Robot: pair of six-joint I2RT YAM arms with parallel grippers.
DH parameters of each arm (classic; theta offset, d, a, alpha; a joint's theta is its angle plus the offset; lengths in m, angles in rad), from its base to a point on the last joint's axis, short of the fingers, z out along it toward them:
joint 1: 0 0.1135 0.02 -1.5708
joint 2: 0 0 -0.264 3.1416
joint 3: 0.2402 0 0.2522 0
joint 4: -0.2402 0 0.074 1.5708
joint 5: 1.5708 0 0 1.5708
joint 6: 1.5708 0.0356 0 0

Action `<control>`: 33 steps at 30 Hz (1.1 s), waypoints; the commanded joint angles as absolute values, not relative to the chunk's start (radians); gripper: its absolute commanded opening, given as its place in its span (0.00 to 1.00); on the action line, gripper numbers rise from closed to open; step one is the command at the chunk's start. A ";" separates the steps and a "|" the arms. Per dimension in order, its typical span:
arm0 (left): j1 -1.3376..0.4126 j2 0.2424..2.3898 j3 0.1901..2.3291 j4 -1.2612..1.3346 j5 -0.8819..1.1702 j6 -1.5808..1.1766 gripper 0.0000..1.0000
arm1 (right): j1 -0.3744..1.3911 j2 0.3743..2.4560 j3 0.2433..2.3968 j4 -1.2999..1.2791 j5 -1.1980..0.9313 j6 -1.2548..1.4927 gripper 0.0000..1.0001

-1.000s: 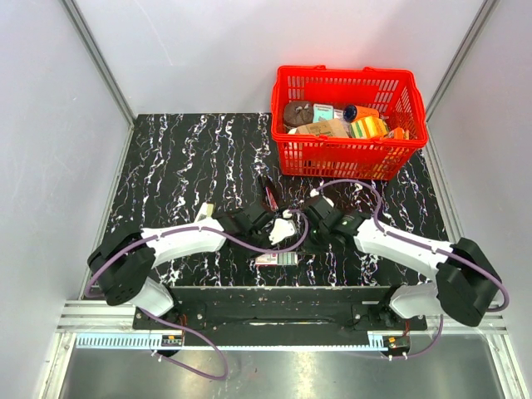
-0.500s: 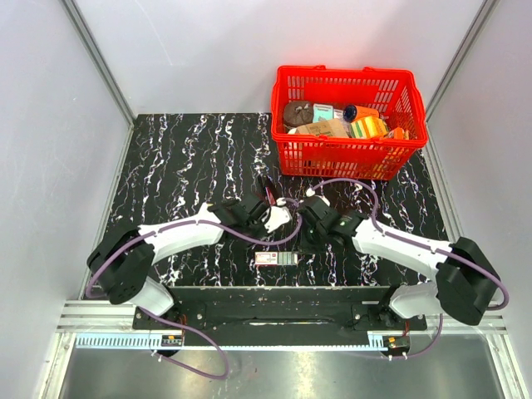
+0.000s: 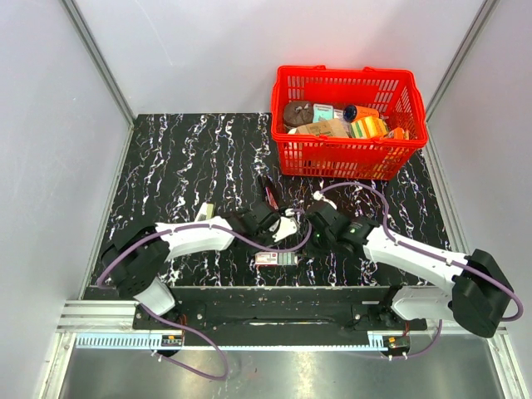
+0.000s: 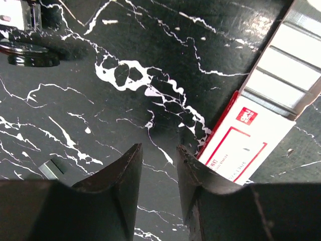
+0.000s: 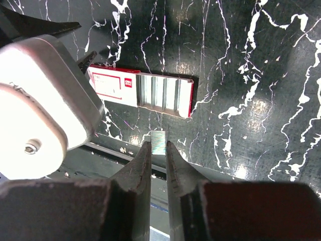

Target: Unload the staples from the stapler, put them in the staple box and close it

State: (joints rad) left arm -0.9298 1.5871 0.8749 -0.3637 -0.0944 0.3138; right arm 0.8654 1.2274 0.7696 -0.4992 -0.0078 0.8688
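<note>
Item: stapler (image 3: 268,193). It lies on the table (image 3: 183,158) at 12 o'clock from both grippers, and neither touches it.

Right gripper (image 5: 158,146): fingers narrow, apparently pinching a staple strip (image 5: 158,138), probably to put it with the spares in the staple box (image 3: 277,258) at the stapler's 6 o'clock.

Left gripper (image 4: 158,150): fingers a narrow gap apart and empty, hovering just beside the box.
</note>
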 commanded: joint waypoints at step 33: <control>-0.424 1.098 0.962 -0.653 0.189 0.319 0.89 | 1.054 1.551 1.029 -0.621 0.277 0.960 0.00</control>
